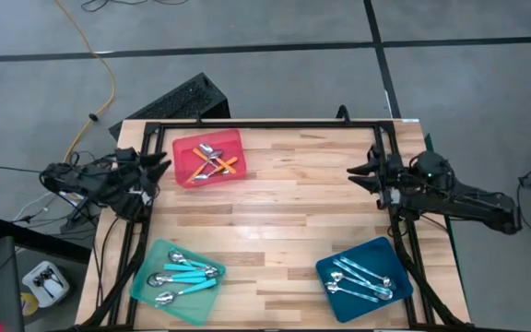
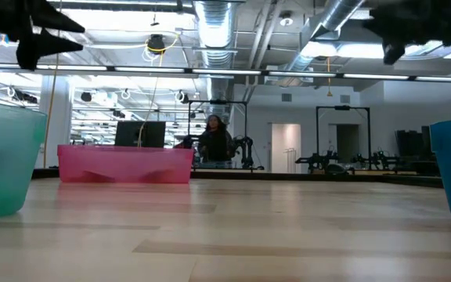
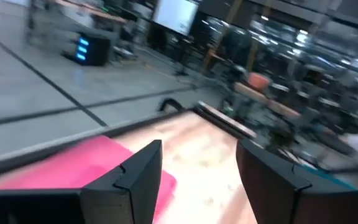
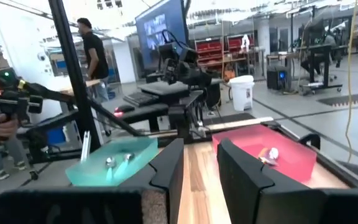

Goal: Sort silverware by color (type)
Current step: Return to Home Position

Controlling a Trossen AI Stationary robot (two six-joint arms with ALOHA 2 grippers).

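Observation:
The spoons lie sorted in three trays. Orange-handled ones rest in the red tray at the far left, turquoise-handled ones in the mint-green tray at the near left, pale blue patterned ones in the dark-blue tray at the near right. My left gripper hovers open at the table's left edge beside the red tray. My right gripper hovers open at the right edge, well above the wood. In the right wrist view the fingers stand apart with the red tray beyond them.
A black frame rail runs around the table's far and side edges. Bare wood spans the middle between the trays. A black box stands on the floor beyond the far edge. People stand in the room behind.

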